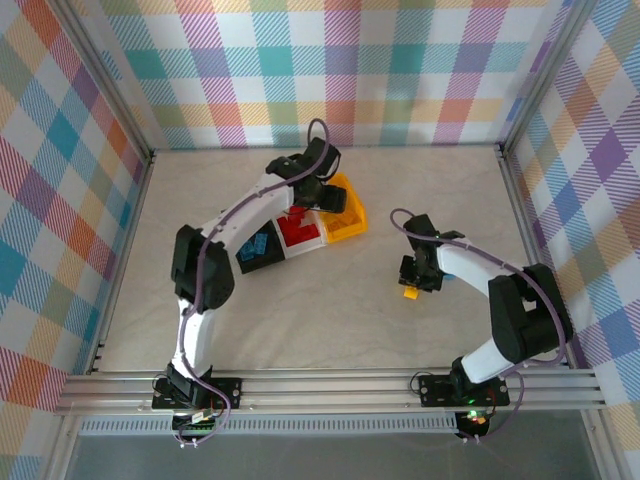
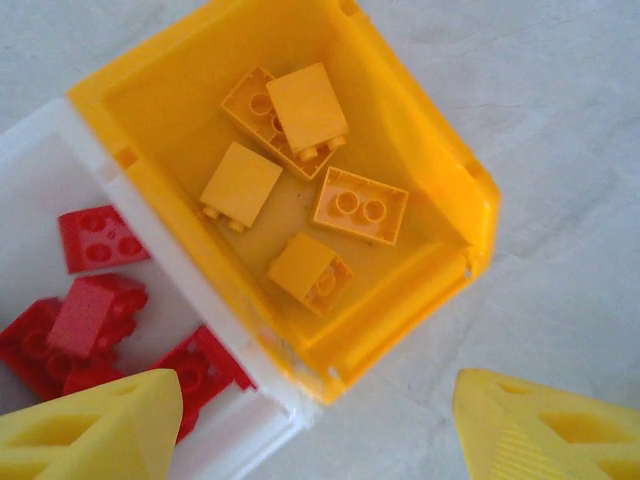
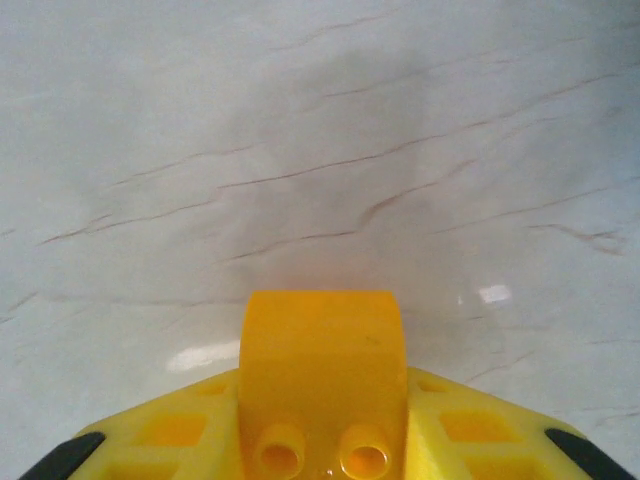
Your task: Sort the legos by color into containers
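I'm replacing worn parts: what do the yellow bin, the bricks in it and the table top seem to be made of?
The yellow bin looks like glossy, translucent moulded plastic: its walls glow. The yellow bricks look like hard, opaque plastic with crisp studs and a soft sheen. The table top looks like smooth marble-patterned laminate or sheet, veined with glare spots; which is unclear.

The yellow-orange rectangular plastic bin (image 2: pixel 440 150) looks smooth and glossy, its walls slightly translucent. The white rectangular plastic bin (image 2: pixel 30 160) is smooth with a soft shine. The red studded plastic bricks (image 2: pixel 95 240) and the yellow-orange studded plastic bricks (image 3: pixel 320 350) are hard, smooth and glossy. The left gripper (image 2: pixel 318 425) has matt yellow plastic fingers (image 2: pixel 95 420), one of them finely ridged. The pale marbled tabletop (image 3: pixel 300 150) is smooth with a faint sheen. The checked walls (image 1: pixel 350 60) look like matt cloth, and the silver frame rails (image 1: pixel 330 385) like brushed metal.
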### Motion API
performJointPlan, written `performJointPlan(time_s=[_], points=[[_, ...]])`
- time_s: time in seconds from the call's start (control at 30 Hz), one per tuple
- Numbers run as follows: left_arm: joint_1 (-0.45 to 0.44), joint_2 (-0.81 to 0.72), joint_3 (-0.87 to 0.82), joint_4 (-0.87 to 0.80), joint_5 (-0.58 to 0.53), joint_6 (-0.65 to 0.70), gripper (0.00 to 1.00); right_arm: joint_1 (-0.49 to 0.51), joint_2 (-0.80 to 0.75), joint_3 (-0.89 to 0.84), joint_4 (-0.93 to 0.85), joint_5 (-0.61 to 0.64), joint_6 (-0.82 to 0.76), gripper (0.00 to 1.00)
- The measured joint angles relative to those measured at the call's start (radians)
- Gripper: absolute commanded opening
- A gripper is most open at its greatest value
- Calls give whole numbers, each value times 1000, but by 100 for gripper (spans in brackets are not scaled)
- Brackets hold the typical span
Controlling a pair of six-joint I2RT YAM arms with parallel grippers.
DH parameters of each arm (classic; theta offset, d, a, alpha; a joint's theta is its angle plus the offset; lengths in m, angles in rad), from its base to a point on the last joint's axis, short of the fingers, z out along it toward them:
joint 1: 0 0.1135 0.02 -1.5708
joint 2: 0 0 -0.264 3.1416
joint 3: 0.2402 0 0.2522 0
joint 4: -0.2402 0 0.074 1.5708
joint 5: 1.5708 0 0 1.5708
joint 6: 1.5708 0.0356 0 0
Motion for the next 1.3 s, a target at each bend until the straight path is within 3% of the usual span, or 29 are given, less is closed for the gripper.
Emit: performJointPlan(time_s=[0.23, 0.53, 0.7, 0.77, 0.9, 1.07, 1.2, 1.3], points=[[31, -313, -281, 64, 2, -18, 76, 109, 40, 301, -23, -42, -2, 35], [79, -627, -649, 95, 1, -57, 78, 164, 391, 764, -1, -109, -40, 37], [86, -681, -750, 104, 7, -74, 79, 163, 573, 970, -26, -109, -84, 58], [89, -695, -772, 105, 11, -77, 79, 163, 603, 1008, -28, -105, -96, 60], [90, -708, -785, 107, 23, -84, 79, 158, 552, 947, -23, -73, -114, 63], [39, -699, -784, 139, 36, -94, 81, 106, 267, 630, -73, 0, -93, 65], [-45, -624, -782, 193, 64, -102, 81, -98, 14, 336, -122, 9, -61, 74], [-64, -557, -782, 235, 103, -117, 81, -227, -20, 224, -167, 43, -55, 85]])
